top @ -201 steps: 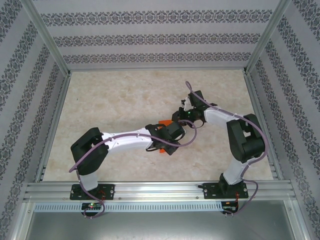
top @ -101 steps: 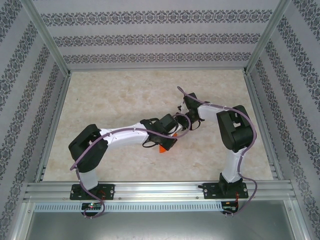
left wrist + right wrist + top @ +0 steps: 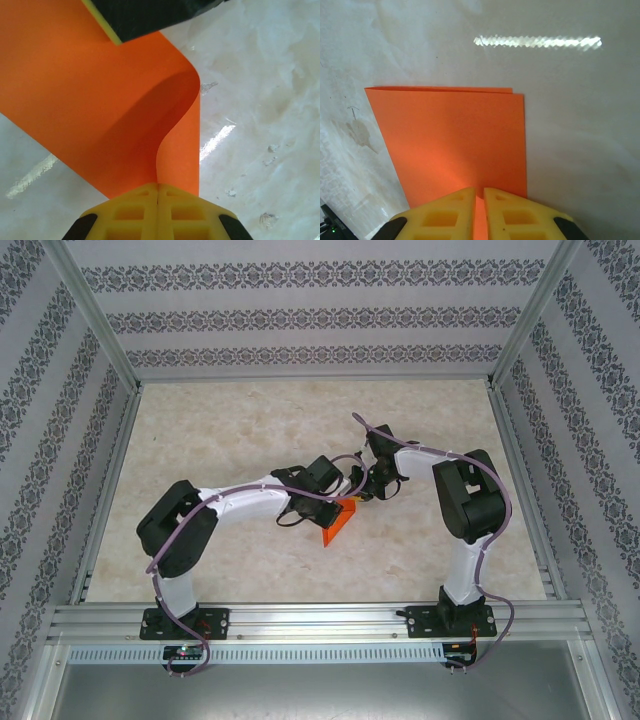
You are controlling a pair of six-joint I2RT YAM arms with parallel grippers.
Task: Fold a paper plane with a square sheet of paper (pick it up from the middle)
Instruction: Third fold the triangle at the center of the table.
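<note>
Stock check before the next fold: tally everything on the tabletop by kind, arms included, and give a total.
Thin bright orange folded sheet of paper: 1
White and black robot arms, left and right: 2
Total: 3

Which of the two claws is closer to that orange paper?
Neither: both are at it. The left gripper is shut on an edge where the orange paper curls; the right gripper is slightly open at the paper, with the sheet stretching flat ahead of it.
</note>
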